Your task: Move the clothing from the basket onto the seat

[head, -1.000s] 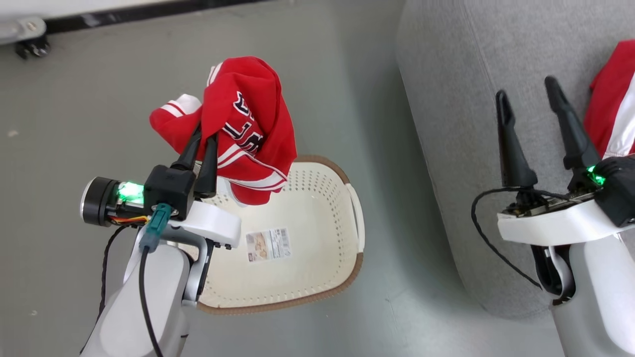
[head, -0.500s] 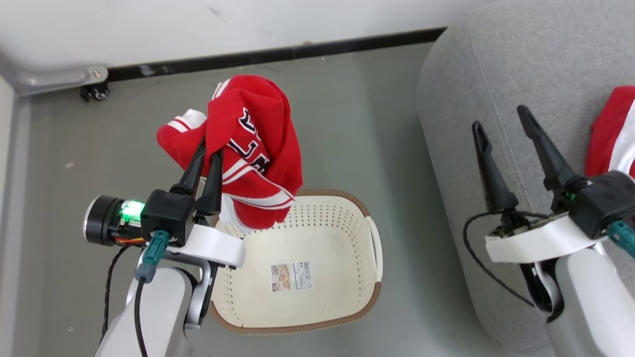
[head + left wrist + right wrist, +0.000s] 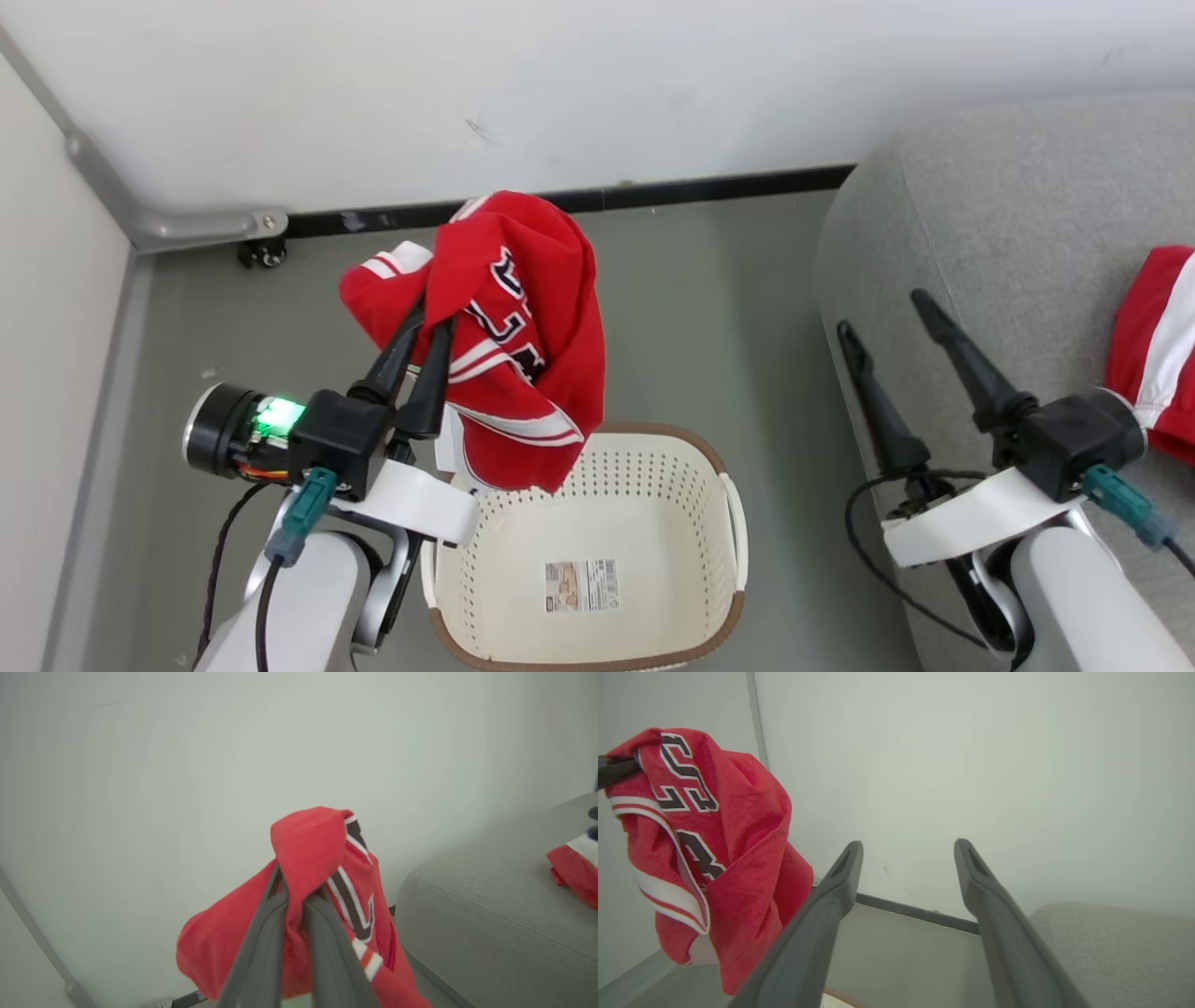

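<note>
Head view: the whole frame has shifted since a second ago, so our camera rose, not the things. The left end effector stays clamped on the jersey, centre frame, above the empty basket. The right end effector gapes, holding nothing, by the seat; the shorts lie at far right.

Left wrist view: the fingers pinch a red fold.

Right wrist view: the fingers are spread wide.

We judge only the carry to the seat remains.

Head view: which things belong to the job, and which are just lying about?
Job: jersey in the left tool, shorts, basket, seat.
Lying about: grey rail, caster, baseboard.
</note>
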Motion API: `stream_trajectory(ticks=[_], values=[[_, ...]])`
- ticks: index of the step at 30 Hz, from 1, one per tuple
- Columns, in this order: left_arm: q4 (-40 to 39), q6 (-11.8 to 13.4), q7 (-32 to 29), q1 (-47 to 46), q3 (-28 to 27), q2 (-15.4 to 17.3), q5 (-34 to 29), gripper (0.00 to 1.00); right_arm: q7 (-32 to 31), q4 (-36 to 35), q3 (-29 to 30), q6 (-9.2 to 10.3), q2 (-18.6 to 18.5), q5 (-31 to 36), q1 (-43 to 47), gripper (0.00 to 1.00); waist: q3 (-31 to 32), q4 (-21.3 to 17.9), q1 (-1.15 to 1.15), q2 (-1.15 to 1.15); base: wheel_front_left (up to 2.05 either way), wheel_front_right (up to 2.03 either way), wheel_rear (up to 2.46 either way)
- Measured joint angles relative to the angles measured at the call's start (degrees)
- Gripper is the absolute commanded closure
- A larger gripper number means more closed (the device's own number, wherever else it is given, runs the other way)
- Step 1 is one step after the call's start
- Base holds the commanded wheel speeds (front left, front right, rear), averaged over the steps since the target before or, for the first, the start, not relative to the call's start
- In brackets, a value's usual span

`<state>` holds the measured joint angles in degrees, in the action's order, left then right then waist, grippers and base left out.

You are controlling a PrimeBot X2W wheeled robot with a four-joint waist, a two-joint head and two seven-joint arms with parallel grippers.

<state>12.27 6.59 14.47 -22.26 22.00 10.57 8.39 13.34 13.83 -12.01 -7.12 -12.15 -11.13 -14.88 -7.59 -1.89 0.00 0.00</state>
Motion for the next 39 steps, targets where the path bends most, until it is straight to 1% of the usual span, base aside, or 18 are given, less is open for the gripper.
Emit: stream_trajectory(ticks=[3,7,8,9,17,26,28,29,32,36,39], values=[[-0.4,-1.1,0.0,0.1,0.9,0.1,0.0,1.00,-0.9,0.0,-2.1,0.00,-0.5,-1.0,0.7,0.00,1.5,0.6,0.00,0.00,0.00,0.00,0.00],[-0.6,-3.1,0.0,0.9,2.4,0.3,0.1,1.00,-2.6,-0.1,-6.5,0.00,-1.8,-2.9,1.5,0.00,3.4,1.3,0.00,0.00,0.00,0.00,0.00],[-0.7,-3.2,0.0,1.0,2.6,0.3,0.2,1.00,-3.0,-0.2,-7.7,0.00,-2.1,-3.3,1.7,0.00,3.8,1.4,0.00,0.00,0.00,0.00,0.00],[-0.7,-3.7,0.0,1.0,2.9,0.3,0.2,1.00,-3.5,-0.2,-8.9,0.00,-2.5,-3.7,2.0,0.00,4.2,1.6,0.00,0.00,0.00,0.00,0.00],[-1.7,-6.7,0.0,1.0,5.4,0.1,0.5,1.00,-6.8,-1.3,-16.7,0.00,-7.3,-8.9,2.0,0.00,7.2,2.6,0.00,0.00,0.00,0.00,0.00],[-2.5,-8.4,0.0,1.4,7.7,0.2,0.4,1.00,-10.5,-4.7,-25.3,0.00,-13.0,-16.4,1.7,0.00,9.6,3.1,0.00,0.00,0.00,0.00,0.00],[-2.8,-9.1,0.0,1.5,8.2,0.2,0.4,1.00,-10.9,-5.2,-26.5,0.00,-14.4,-17.8,1.4,0.00,10.0,3.2,0.00,0.00,0.00,0.00,0.00],[-2.8,-9.1,0.0,1.5,8.2,0.2,0.4,1.00,-10.9,-5.2,-26.5,0.00,-14.4,-17.8,1.4,0.00,10.0,3.2,0.00,0.00,0.00,0.00,0.00],[-3.2,-9.5,0.0,1.7,8.8,0.2,0.4,1.00,-11.9,-6.1,-27.8,0.00,-16.2,-19.8,0.3,0.00,10.5,3.3,0.00,0.00,0.00,0.00,0.00],[-4.3,-9.9,-0.1,2.0,10.0,0.1,0.2,1.00,-12.8,-7.1,-30.4,0.00,-18.3,-23.1,-1.5,0.00,11.0,3.7,0.00,0.00,0.00,0.00,0.00],[-5.2,-10.2,-0.4,2.0,10.8,-0.1,0.0,1.00,-13.6,-8.1,-32.5,0.00,-19.2,-25.3,-2.3,0.00,11.1,4.0,0.00,0.00,0.00,0.00,0.00]])
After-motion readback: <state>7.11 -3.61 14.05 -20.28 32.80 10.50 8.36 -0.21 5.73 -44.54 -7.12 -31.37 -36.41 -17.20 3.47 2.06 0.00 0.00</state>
